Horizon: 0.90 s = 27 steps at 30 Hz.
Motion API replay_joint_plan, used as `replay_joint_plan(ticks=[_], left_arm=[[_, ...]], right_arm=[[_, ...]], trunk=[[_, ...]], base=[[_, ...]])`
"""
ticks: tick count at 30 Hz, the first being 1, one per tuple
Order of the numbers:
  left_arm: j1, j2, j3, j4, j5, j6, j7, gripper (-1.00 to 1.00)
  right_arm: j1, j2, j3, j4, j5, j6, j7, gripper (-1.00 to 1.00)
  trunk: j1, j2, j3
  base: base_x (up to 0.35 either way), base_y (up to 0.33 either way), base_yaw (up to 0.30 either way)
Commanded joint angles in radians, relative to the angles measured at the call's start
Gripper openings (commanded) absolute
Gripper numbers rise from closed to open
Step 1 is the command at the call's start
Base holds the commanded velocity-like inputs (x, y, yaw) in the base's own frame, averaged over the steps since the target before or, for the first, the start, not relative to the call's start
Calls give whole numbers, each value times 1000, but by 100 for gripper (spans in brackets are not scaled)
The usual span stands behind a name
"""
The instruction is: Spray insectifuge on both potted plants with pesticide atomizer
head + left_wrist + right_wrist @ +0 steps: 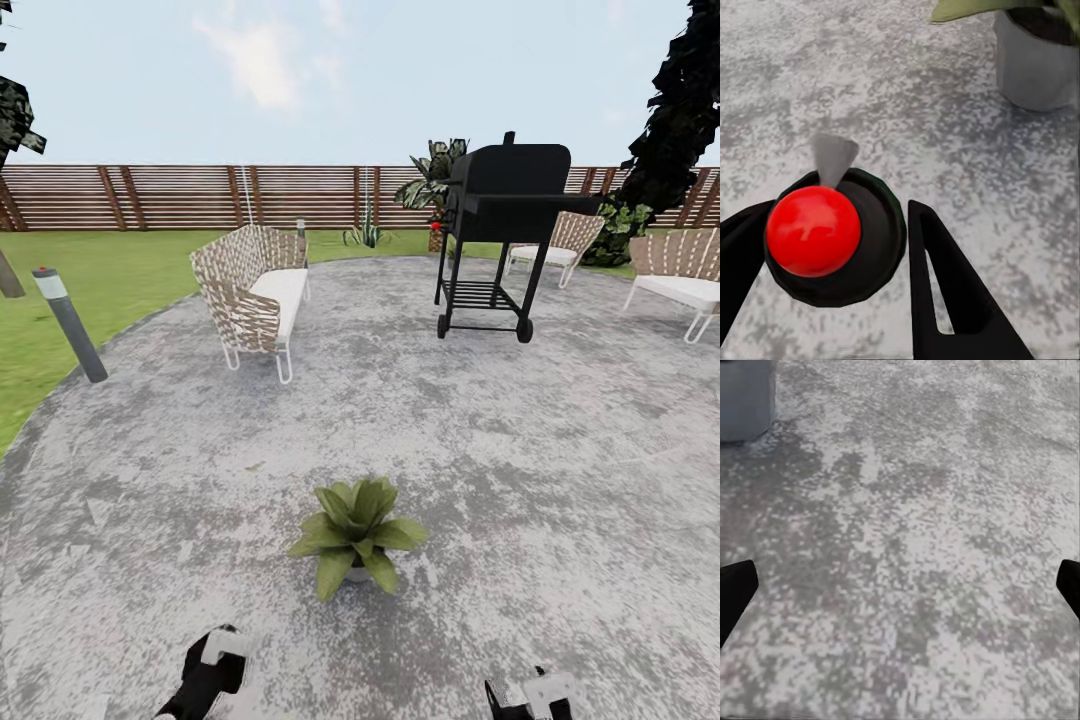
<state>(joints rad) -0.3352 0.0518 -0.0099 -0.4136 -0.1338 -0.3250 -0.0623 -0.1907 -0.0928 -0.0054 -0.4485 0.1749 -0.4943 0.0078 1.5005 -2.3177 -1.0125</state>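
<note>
Holding the pesticide atomizer (832, 240) between its dark fingers, the left gripper (832, 255) hangs low over the paved patio (520, 450), closed on the atomizer's dark green body below a red top and grey nozzle. The nearer potted plant (357, 535) stands on the patio just ahead of the robot, toward the near edge of the paving; in the left wrist view its grey pot (1035, 64) sits close beyond the atomizer, with dark soil inside and green leaves (967, 7) spreading over the rim. The step in hand appears to be spraying this plant: aim the nozzle at the rosette, not the pot wall, and sweep so that every leaf is covered. The right gripper (900, 585) is spread wide and carries nothing, over bare paving. A second potted plant can be picked out behind the grill, near the fence. A black grill (500, 230) and a woven bench (255, 295) stand farther back, before the wooden fence (200, 195).
</note>
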Motion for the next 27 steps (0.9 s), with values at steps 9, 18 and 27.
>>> replay_joint_plan(ticks=[9, 18, 27], left_arm=[[-58, 114, -2, -5, -183, 77, -430, -100], [-139, 107, -5, -20, -405, 107, -657, -100], [-136, 114, -12, -40, -410, 105, -676, -100]], right_arm=[[-49, -10, 53, -125, 392, 8, 260, 100], [-156, 18, 63, -219, 433, 156, 639, 100], [-187, 69, 63, -224, 441, 158, 612, 100]], trunk=[[0, 0, -1], [0, 0, -1], [0, 0, -1]], base=[[0, 0, 0], [0, 0, 0], [0, 0, 0]])
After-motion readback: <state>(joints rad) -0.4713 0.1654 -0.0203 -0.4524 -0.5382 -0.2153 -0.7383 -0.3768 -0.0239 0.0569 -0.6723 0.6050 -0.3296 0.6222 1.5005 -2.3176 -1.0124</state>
